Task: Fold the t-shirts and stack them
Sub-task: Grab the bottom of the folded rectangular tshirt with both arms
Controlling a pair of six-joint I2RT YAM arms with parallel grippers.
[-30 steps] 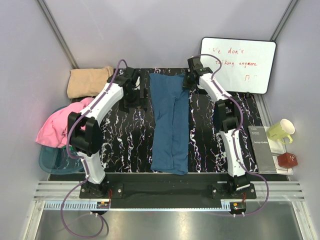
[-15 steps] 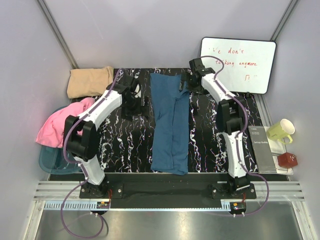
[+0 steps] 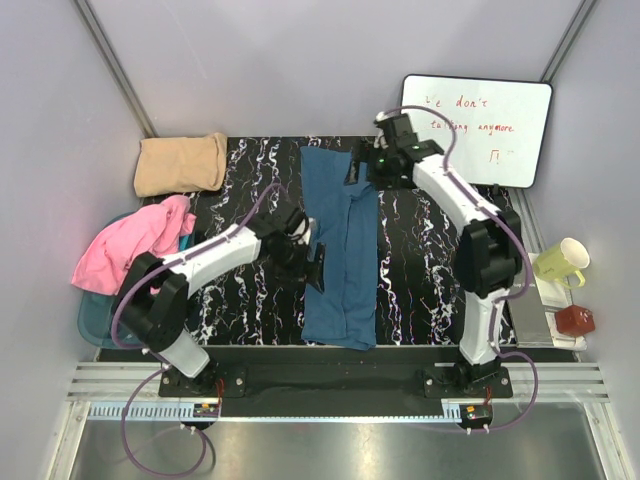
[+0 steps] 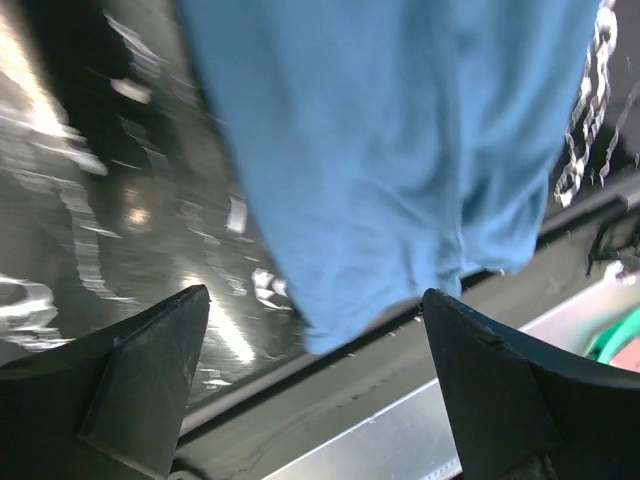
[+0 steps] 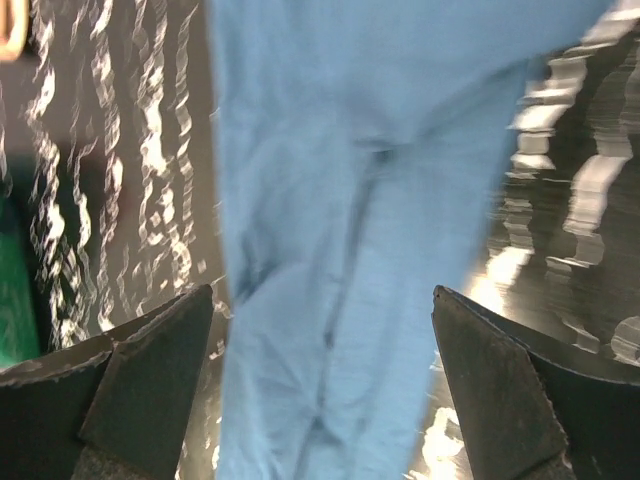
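Observation:
A dark teal-blue t-shirt (image 3: 340, 250) lies as a long narrow strip down the middle of the black marbled table (image 3: 240, 290). My left gripper (image 3: 313, 256) hangs open at the strip's left edge, about halfway along. In the left wrist view the shirt's (image 4: 400, 150) near hem shows between the wide jaws of the left gripper (image 4: 312, 300), which hold nothing. My right gripper (image 3: 360, 166) is open above the shirt's far right part. The cloth (image 5: 340, 200) runs under the spread fingers of the right gripper (image 5: 322, 292). A folded tan-beige t-shirt (image 3: 180, 163) rests at the far left.
A pink t-shirt (image 3: 130, 245) is heaped over a teal basket (image 3: 100, 322) at the left edge. A whiteboard (image 3: 478, 128) leans at the far right. A yellow-green mug (image 3: 560, 262), a grey booklet (image 3: 525, 295) and a small red object (image 3: 576, 320) sit along the right side.
My left arm has swung down to the blue shirt's left edge. The right gripper has risen over the shirt's far end and stands open.

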